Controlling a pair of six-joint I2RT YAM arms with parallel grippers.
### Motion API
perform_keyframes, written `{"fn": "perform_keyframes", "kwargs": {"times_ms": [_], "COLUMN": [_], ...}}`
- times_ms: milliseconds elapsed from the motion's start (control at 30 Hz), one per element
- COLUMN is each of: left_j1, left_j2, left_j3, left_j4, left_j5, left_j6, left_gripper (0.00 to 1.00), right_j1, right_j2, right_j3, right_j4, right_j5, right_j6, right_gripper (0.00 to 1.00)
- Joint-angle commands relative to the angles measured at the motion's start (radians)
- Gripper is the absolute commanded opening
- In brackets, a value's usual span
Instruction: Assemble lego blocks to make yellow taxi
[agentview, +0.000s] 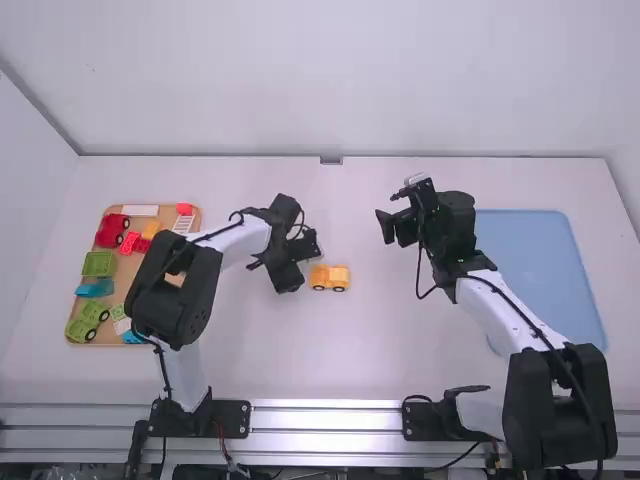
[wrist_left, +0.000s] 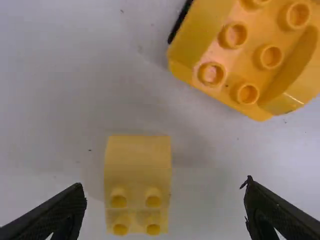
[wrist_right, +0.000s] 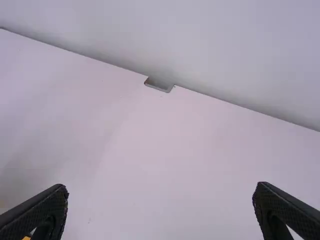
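we have the small yellow block (wrist_left: 137, 165) standing on the white table (agentview: 350, 350), studs up, near the yellow car base (wrist_left: 250, 50). the left gripper (wrist_left: 165, 185) has its fingers spread wide with nothing held, and the right gripper (wrist_right: 161, 186) is likewise parted and empty. we'd expect light, stiff plastic, a bit slick but hardly fragile. we should pinch it low across its flat sides, leaving the studs free; the end without studs seems rounded, as far as we can tell, so we'd avoid gripping there
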Motion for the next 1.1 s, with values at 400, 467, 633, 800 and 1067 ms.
{"fn": "perform_keyframes", "kwargs": {"times_ms": [400, 467, 633, 800, 1067], "left_j1": [0.014, 0.013, 0.012, 0.012, 0.012], "left_j2": [-0.002, -0.002, -0.002, -0.002, -0.003], "left_j3": [-0.061, -0.078, -0.087, -0.087, -0.087], "left_j4": [0.07, 0.108, 0.098, 0.112, 0.118], "left_j5": [0.034, 0.011, -0.001, -0.05, -0.108], "left_j6": [-0.043, -0.067, -0.102, -0.228, -0.755], "left_gripper": [0.62, 0.59, 0.51, 0.31, 0.12], "right_j1": [0.008, 0.008, 0.008, 0.008, 0.008], "right_j2": [-0.023, -0.023, -0.023, -0.023, -0.023], "right_j3": [-0.001, -0.001, -0.001, -0.001, -0.001], "right_j4": [0.015, 0.019, 0.022, 0.022, 0.042], "right_j5": [-0.006, -0.006, -0.006, -0.006, -0.006], "right_j6": [0.003, 0.004, 0.004, 0.003, -0.002], "right_gripper": [0.99, 0.98, 0.98, 0.99, 0.99]}}
